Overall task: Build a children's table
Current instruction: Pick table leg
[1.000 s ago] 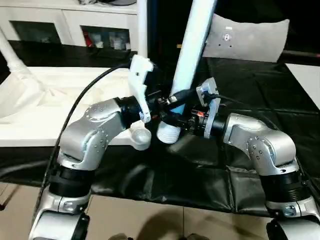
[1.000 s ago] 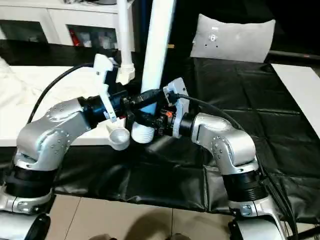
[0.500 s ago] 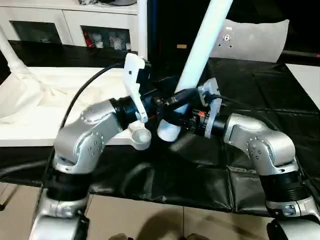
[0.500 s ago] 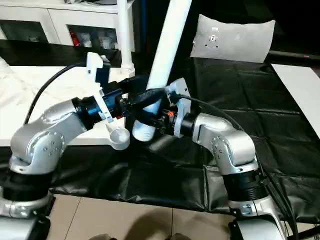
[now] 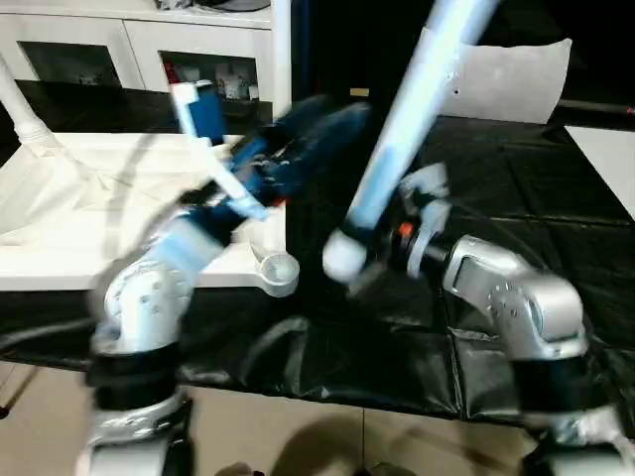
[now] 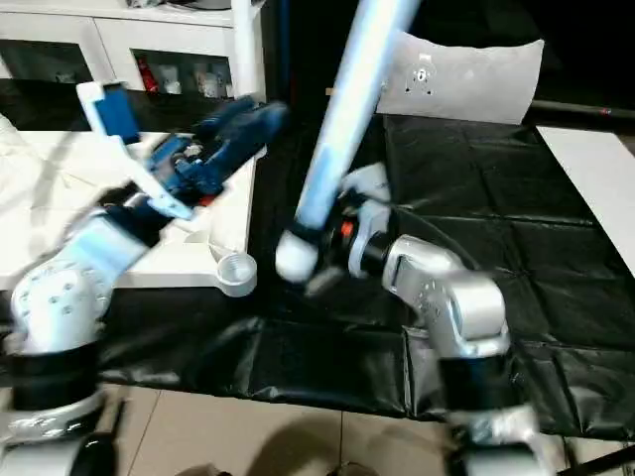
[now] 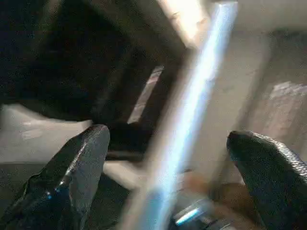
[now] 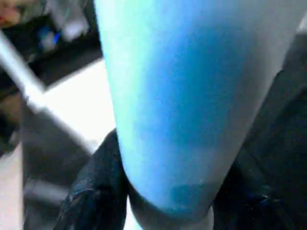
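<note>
The white table top [image 5: 60, 248] lies upside down on the left, with a round corner socket [image 5: 278, 271] at its near right corner. My right gripper [image 5: 389, 246] is shut on a white leg [image 5: 402, 139] just above its flared end [image 5: 340, 254]. That leg leans up to the right, its end hanging over the black surface right of the socket. In the right wrist view the leg [image 8: 177, 96] sits between the black fingers [image 8: 93, 191]. My left gripper [image 5: 316, 129] is open over the table top's right edge, apart from the leg; its fingers [image 7: 72, 167] stand wide. Another leg [image 5: 282, 50] stands upright in a far corner socket.
The black padded work surface [image 5: 516, 178] runs under and right of the arms, with its front edge near me. A grey cushion [image 5: 511, 79] leans at the back right. White cabinets [image 5: 129, 45] stand behind. A further leg [image 5: 20, 109] slants at the far left.
My left gripper opened, let go of the leg and swung up and left over the table top. The leg in my right gripper tilted further to the right.
</note>
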{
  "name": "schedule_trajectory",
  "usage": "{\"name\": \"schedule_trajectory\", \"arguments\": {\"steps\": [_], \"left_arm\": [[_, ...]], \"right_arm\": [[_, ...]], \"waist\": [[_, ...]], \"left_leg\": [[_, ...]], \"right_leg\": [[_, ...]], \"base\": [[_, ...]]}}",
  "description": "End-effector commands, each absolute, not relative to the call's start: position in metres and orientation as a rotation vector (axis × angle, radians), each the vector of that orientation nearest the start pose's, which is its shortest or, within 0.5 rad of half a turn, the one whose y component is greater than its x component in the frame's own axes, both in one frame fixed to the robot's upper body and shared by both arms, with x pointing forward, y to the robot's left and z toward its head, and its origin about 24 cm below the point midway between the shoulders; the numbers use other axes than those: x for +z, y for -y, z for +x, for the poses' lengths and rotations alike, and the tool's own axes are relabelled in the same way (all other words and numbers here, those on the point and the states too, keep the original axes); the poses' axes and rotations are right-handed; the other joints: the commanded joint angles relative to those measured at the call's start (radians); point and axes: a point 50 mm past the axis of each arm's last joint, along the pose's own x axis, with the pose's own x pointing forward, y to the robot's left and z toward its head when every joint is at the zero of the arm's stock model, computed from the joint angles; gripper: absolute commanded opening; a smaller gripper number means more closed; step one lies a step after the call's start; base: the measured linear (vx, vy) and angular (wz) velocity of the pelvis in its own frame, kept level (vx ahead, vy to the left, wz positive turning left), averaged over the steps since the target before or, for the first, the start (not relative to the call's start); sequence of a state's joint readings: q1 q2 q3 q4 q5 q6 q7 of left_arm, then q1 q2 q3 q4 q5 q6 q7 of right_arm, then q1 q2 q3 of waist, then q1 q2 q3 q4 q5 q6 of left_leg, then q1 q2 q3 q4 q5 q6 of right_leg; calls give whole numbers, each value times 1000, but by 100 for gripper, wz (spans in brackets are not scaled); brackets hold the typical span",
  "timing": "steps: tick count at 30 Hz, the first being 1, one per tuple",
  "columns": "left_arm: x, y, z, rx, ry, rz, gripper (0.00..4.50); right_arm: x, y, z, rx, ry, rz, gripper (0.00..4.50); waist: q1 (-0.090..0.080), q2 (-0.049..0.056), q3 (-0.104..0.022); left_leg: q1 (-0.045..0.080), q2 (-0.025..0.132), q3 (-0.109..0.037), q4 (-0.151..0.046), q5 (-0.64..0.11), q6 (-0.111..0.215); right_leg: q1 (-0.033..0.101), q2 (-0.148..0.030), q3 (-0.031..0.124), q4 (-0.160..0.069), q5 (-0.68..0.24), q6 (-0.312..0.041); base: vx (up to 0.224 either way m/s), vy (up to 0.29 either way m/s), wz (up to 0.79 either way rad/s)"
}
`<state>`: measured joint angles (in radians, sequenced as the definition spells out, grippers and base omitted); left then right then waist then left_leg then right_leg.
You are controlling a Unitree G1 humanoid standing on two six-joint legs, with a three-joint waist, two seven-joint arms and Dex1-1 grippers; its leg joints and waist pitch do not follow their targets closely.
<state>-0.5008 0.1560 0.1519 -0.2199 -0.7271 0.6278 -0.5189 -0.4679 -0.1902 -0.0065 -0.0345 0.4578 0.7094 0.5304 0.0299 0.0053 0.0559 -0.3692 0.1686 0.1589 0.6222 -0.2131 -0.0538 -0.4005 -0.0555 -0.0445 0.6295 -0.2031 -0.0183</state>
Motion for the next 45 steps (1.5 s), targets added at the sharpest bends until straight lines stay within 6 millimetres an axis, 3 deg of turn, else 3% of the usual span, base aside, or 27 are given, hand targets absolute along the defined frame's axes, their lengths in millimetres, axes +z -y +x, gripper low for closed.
{"name": "schedule_trajectory", "arguments": {"steps": [1,12,15,16,17,19,21,22,23,25,27,28,29,30,31,32,33,34,36,37,38,39,40,41,42,43,45], "left_arm": [[187,-123,298,-806,172,-364,450],[138,-168,290,-324,45,-180,450],[130,-167,284,-287,14,-135,450],[126,-165,280,-271,2,-131,450],[124,-164,278,-266,-3,-128,450],[121,-162,275,-262,-12,-124,450],[120,-161,275,-260,-15,-122,450],[120,-161,275,-260,-15,-122,450],[120,-161,275,-260,-15,-122,450],[120,-161,275,-260,-15,-122,450],[120,-161,275,-260,-15,-122,450],[119,-161,274,-257,-15,-120,450],[117,-158,274,-263,-18,-112,450],[116,-157,274,-266,-20,-107,450],[115,-156,273,-269,-22,-100,450],[114,-156,273,-268,-25,-93,450],[113,-156,273,-264,-28,-88,450],[113,-155,273,-264,-29,-88,450],[111,-153,271,-278,-41,-84,450],[109,-152,270,-286,-49,-80,450],[108,-152,269,-288,-53,-77,450],[106,-152,268,-284,-60,-75,450],[105,-152,268,-277,-66,-75,450],[103,-152,267,-277,-72,-67,450],[103,-152,267,-277,-72,-67,450],[101,-152,267,-273,-84,-52,450],[101,-151,266,-281,-82,-47,450]], "right_arm": [[136,120,311,720,-136,212,189],[117,134,306,348,-165,157,189],[123,138,305,304,-79,103,189],[120,140,302,314,-98,161,189],[118,140,300,331,-119,191,189],[117,141,296,353,-117,260,189],[119,141,294,359,-97,308,189],[119,141,294,359,-97,308,189],[119,141,294,359,-97,308,189],[119,141,294,359,-97,308,189],[119,141,294,359,-97,308,189],[120,141,293,358,-84,340,189],[113,141,288,335,-104,336,189],[108,141,285,321,-114,327,189],[102,142,281,295,-126,309,189],[99,141,280,288,-135,312,189],[99,139,280,287,-139,315,189],[99,139,279,293,-141,314,189],[101,138,278,299,-144,322,189],[100,139,277,290,-149,337,189],[100,140,276,285,-153,351,189],[99,142,275,270,-156,353,189],[98,144,275,261,-159,360,189],[98,144,273,262,-157,370,189],[98,144,273,262,-157,370,189],[98,145,272,260,-154,376,189],[99,145,272,273,-153,371,189]], "waist": [[-4,4,-63],[-14,-11,-58],[-1,-18,-60],[19,-16,-60],[30,-13,-61],[29,-1,-63],[18,17,-71],[-2,15,-77],[-23,16,-70],[-28,11,-62],[-23,-3,-57],[-15,-1,-59],[-9,15,-58],[-20,18,-51],[-49,36,-50],[-75,42,-46],[-94,38,-51],[-89,52,-45],[-89,28,-51],[-62,-44,-94],[-44,-41,-85],[-76,-11,-60],[-78,-7,-43],[-76,-1,-39],[-103,39,-43],[-126,88,-60],[-121,88,-45]], "left_leg": [[8,47,-10,-77,-86,-13],[-1,41,-5,-78,-150,-6],[-17,34,0,-54,-105,65],[-34,39,-22,-7,-69,135],[-46,48,-37,12,-45,161],[-45,56,-40,3,-23,178],[-4,52,-16,-34,16,232],[8,36,-4,-54,101,311],[47,29,5,-65,110,403],[34,22,13,-71,51,408],[2,16,10,-54,-123,321],[-7,32,-18,-25,-177,267],[-6,42,-33,-17,-195,242],[-2,47,-46,-45,-255,201],[34,27,-24,-116,-348,140],[38,12,-7,-154,-389,101],[31,18,-2,-197,-411,50],[27,21,-6,-207,-408,16],[35,39,3,-221,-458,-80],[16,-8,-8,-51,-361,-165],[-7,-58,-73,137,-232,-67],[-104,-51,-152,197,-126,-21],[-94,-27,-167,176,-98,-91],[-66,-13,-157,119,-110,-106],[-35,30,-180,-11,-245,-115],[16,48,-252,-74,-281,-214],[15,35,-245,-91,-245,-290]], "right_leg": [[58,-65,49,-78,-126,-168],[55,-83,64,-93,-265,-133],[66,-125,92,-111,-308,-143],[84,-198,140,-137,-348,-170],[87,-219,155,-144,-342,-197],[78,-204,142,-137,-305,-228],[53,-134,91,-107,-194,-247],[43,-85,50,-76,-103,-236],[-4,-51,10,-61,-120,-199],[5,-64,9,-72,-162,-184],[38,-150,57,-126,-296,-146],[55,-216,98,-158,-371,-129],[57,-238,112,-171,-397,-124],[55,-209,93,-172,-428,-104],[24,-84,17,-121,-399,-57],[6,-17,-29,-64,-339,-34],[4,19,-77,60,-179,7],[4,7,-91,84,-143,7],[20,-27,-97,58,-102,-6],[30,-240,45,-62,-325,-32],[10,-330,137,-168,-404,-36],[86,-342,135,-155,-476,-77],[94,-277,31,-136,-539,-152],[76,-215,-14,-125,-513,-178],[66,-89,-47,-51,-407,-171],[14,-27,-17,58,-116,-71],[21,-27,-14,57,-26,-20]], "base": [[0,0,0],[0,0,0],[0,0,0],[0,0,0],[12,71,1],[8,98,3],[-2,94,5],[-12,145,1],[-21,168,3],[-40,215,6],[-57,161,-2],[-62,155,-4],[-63,164,-3],[-58,178,-1],[-58,178,-1],[-61,199,2],[-75,169,-3],[-75,169,-3],[-75,94,-10],[-67,76,-11],[-72,83,-6],[-54,140,-31],[-54,140,-31],[-30,200,-42],[-50,233,-8],[-50,233,-8],[-52,164,0]]}}
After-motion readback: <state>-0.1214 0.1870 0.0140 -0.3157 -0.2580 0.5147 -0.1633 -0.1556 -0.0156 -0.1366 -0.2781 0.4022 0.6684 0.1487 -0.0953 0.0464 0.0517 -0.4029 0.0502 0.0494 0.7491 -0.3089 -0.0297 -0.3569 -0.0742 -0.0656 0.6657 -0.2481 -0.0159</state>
